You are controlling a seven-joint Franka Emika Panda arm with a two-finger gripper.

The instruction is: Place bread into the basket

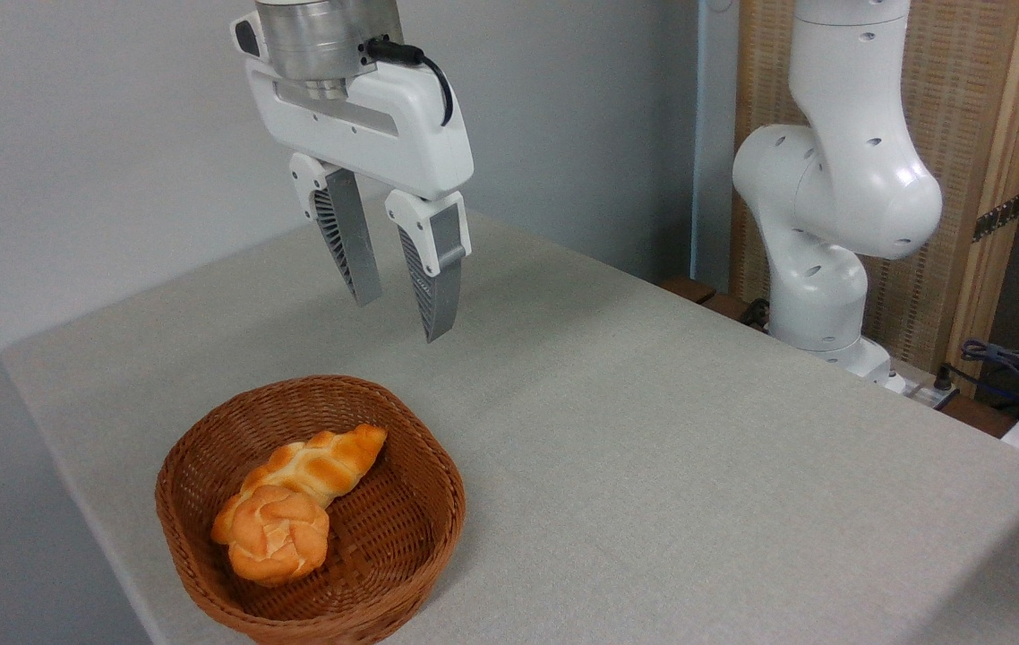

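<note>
The bread (277, 535), a small round golden-orange bun with a knotted top, lies inside the basket (402, 528), towards its near-left side, resting on the woven floor. Just behind it, and touching it, a longer braided loaf (321, 466) with a pointed end slants up towards the basket's middle, also fully inside the rim. The basket is brown wicker with low sides and stands on the worktop (653, 448), close to its front-left edge; the worktop is covered in a pale grey-beige cloth. The robot's jaws (402, 300) hang in the air above and behind the basket, well clear of its rim and of both pieces of bread. They stand parted with a clear gap between the two ribbed grey fingers (357, 242), and nothing is held between them; the fingers point downwards and slightly to the right. The white hand that carries them comes in from the top of the frame, with a black cable looping along its side. At the right, the arm's white base and lower joints (832, 197) rise beside the worktop's far edge, in front of a wooden-framed panel (957, 134).
</note>
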